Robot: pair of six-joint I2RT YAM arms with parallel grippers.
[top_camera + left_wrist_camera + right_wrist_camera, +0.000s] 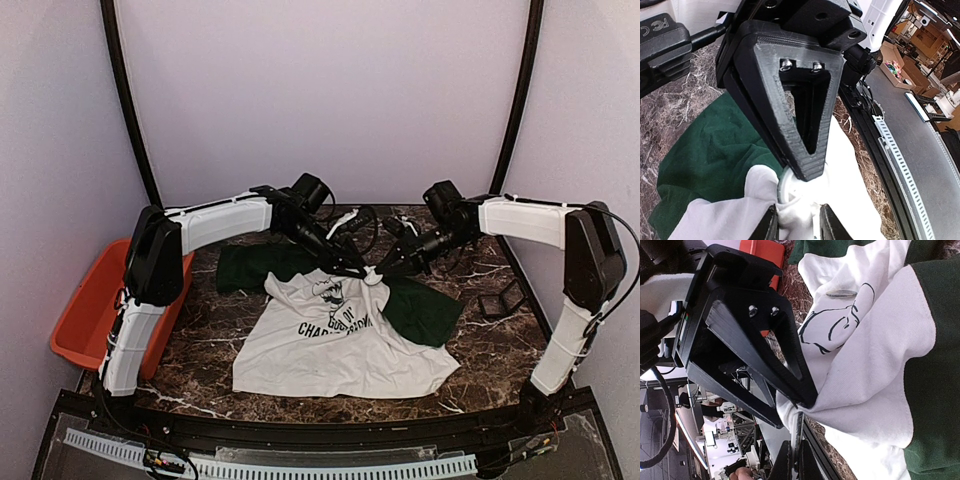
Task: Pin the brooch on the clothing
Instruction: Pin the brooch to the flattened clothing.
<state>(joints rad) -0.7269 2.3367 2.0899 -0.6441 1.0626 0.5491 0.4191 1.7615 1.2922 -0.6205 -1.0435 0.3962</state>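
The clothing (340,350), a white T-shirt with dark green sleeves and a black print, lies spread on the marble table. Both grippers meet over its upper middle, where a peak of white cloth is lifted. My right gripper (796,465) is shut on the brooch (799,432), seen edge-on as a thin plate pressed into the cloth. In the left wrist view the brooch (786,187) is a round white disc at the right gripper's fingers (807,125). My left gripper (797,227) has its jaws apart, with a fold of white cloth (790,215) between them.
An orange bin (85,310) sits at the table's left edge. A small black stand (500,298) is at the right. Cables (360,225) lie behind the grippers. A small grey disc (841,293) rests on the shirt's print.
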